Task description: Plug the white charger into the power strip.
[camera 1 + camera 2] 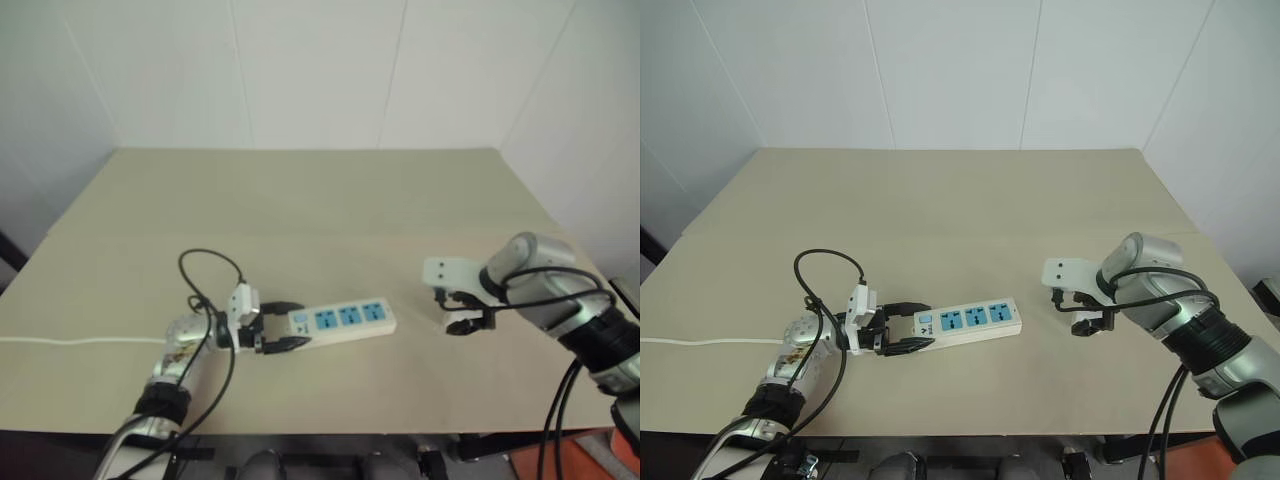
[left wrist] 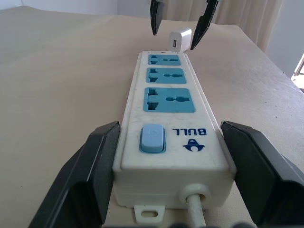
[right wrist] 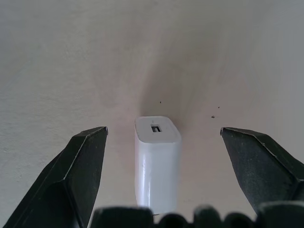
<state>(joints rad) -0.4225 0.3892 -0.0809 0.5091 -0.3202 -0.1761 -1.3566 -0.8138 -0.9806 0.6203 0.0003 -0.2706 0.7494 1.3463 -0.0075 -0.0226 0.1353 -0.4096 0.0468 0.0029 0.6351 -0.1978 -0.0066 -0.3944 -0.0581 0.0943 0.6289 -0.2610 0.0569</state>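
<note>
The power strip [image 1: 345, 318], a white bar with three blue sockets, lies flat near the table's front edge. My left gripper [image 1: 300, 323] is shut on its switch end, one black finger [image 2: 95, 166] on each long side. The white charger [image 3: 156, 161] lies on the table to the strip's right, past its far end, and also shows there as the charger [image 2: 180, 39] in the left wrist view. My right gripper [image 3: 164, 128] hangs just above the charger, pointing steeply down. Its fingers [image 3: 80, 166] stand wide open on either side and touch nothing.
The strip's white cord [image 1: 60, 342] runs off over the table's left edge. A black cable loop [image 1: 205, 270] arches above my left wrist. The tan table [image 1: 320, 200] stretches back to a white wall.
</note>
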